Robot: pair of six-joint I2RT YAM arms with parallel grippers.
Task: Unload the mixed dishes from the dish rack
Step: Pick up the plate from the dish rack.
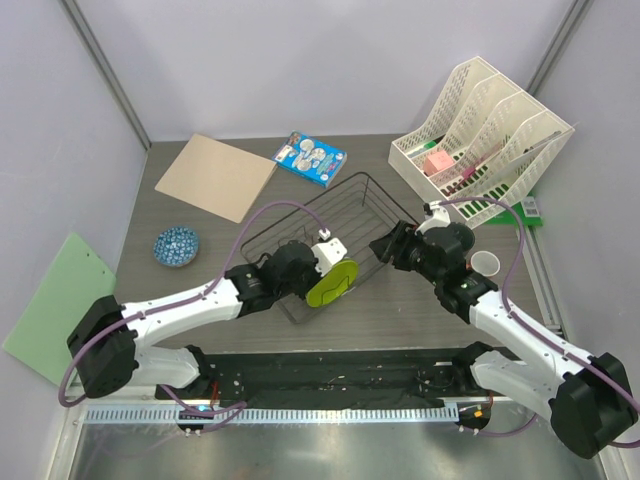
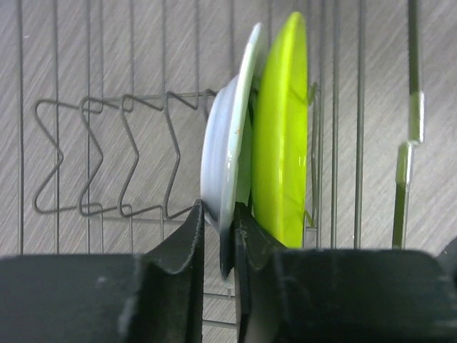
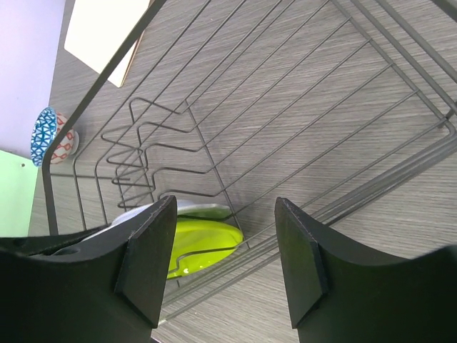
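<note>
From where I stand, the left gripper [image 2: 218,239] has its fingers [image 2: 182,246] pinched narrow on the upper rim of the white plate [image 2: 223,153]. That plate stands on edge in the dish rack [image 1: 350,215], tight against the lime-green plate [image 2: 280,143], at the rack's 6 o'clock end. The right gripper [image 3: 225,250] hangs over the rack's 3 o'clock side, fingers spread wide and holding nothing. The blue speckled bowl [image 1: 176,245] sits on the counter [image 1: 400,305], out at 9 o'clock from the rack.
</note>
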